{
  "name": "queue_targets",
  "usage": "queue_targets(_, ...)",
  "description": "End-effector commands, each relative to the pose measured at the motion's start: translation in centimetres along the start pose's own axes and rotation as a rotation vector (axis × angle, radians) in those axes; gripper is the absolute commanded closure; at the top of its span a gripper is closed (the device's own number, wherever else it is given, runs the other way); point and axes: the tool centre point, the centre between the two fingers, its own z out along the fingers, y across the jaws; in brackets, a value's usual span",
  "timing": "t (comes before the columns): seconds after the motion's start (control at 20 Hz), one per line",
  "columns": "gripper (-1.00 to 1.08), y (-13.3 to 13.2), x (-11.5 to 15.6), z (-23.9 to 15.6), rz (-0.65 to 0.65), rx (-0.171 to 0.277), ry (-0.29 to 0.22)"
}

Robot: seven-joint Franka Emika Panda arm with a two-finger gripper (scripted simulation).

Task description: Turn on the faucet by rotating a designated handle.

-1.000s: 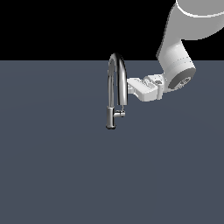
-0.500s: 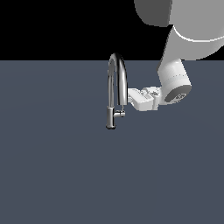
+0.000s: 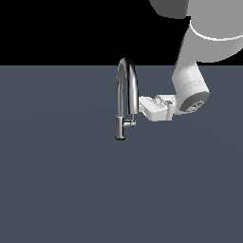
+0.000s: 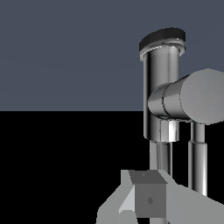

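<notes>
One white jointed arm [image 3: 194,61], mine, descended from the exterior view's upper right. One white gripper [image 3: 142,105], held horizontal, pointed toward that view's left; finger spacing indiscernible.

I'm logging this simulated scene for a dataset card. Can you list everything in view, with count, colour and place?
faucet: one, shiny chrome, arched spout, standing mid-scene on the surface.
handle: one, chrome stub, jutting from the faucet's base toward the exterior view's right; large and near in the wrist view.
surface: one, dark slate grey, fills the lower part of the exterior view.
background: black, above the surface.
arm: one, white, entering from the exterior view's upper right.
gripper: one, white, beside the spout, above the handle; jaws' state unclear.
</notes>
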Motion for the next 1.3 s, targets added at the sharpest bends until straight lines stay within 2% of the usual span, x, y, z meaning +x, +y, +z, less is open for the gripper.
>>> queue_targets(0.0, 1.08, 0.5, -0.1, 0.0, 0.0, 0.0, 0.0)
queue_targets(0.8, 1.08, 3.8, -1.0, 0.0, -0.001, 0.001, 0.0)
queue_targets(0.85, 1.08, 3.2, -0.8, 0.7, -0.004, -0.005, -0.003)
queue_targets(1.25, 1.08, 5.9, 0.4, 0.4, -0.002, -0.002, -0.002)
